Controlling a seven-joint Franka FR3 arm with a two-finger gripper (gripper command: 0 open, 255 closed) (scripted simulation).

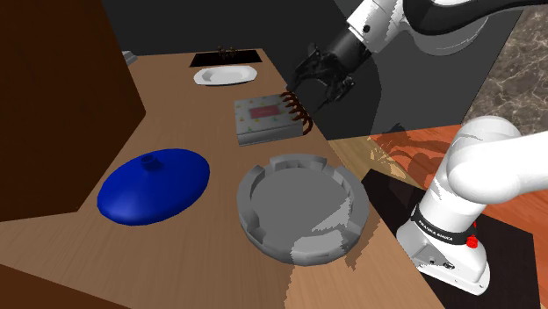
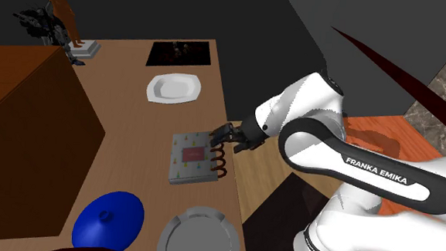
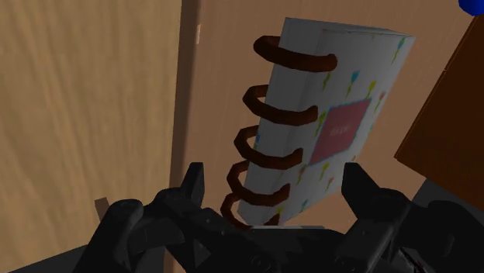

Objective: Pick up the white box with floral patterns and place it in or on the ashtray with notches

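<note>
Currently approaching; hand [image 1: 316, 88] released near white patterned box [image 1: 263, 117], coiled edge; next: lower, straddle, clench, carry to notched ashtray [image 1: 250, 197].

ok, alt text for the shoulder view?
Open black gripper hovers by the brown-ringed edge of the patterned white box on a wooden table. Nearer the camera sit a grey notched ashtray and a blue domed lid; a white plate lies beyond the box.
</note>
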